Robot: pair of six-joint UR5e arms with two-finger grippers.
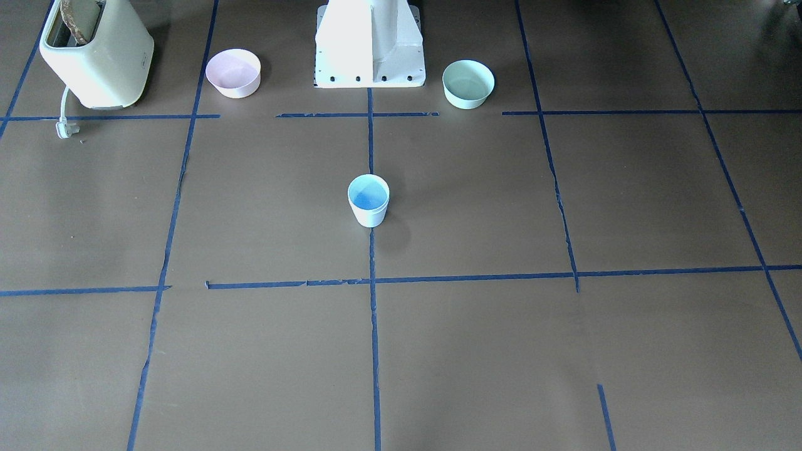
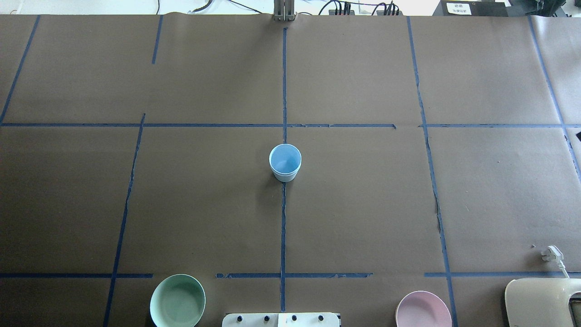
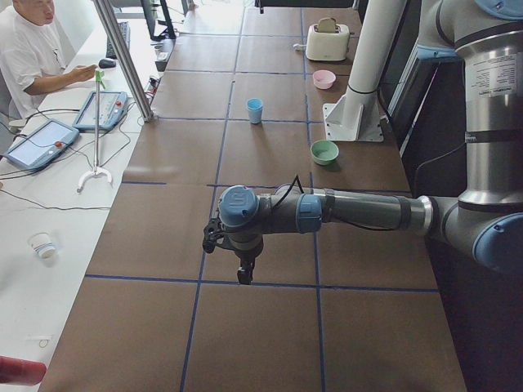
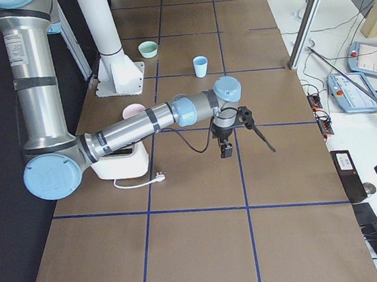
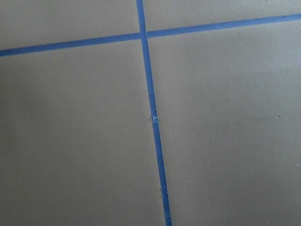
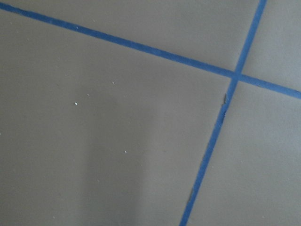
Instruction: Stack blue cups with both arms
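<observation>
Robotics lab, by the evidence: robot arms [image 3: 351, 212] are reaching over a tape-gridded table [image 2: 363, 204], and an operator [image 3: 29, 45] is sitting by a teach pendant [image 3: 37, 145] at a side bench [image 3: 49, 214].

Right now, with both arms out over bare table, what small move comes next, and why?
Probably swing the left arm in toward the blue cup. It stands mid-table, far from both arms; the wrist cameras see only blue tape and bare table. Whether a second cup nests inside, I cannot tell.
</observation>
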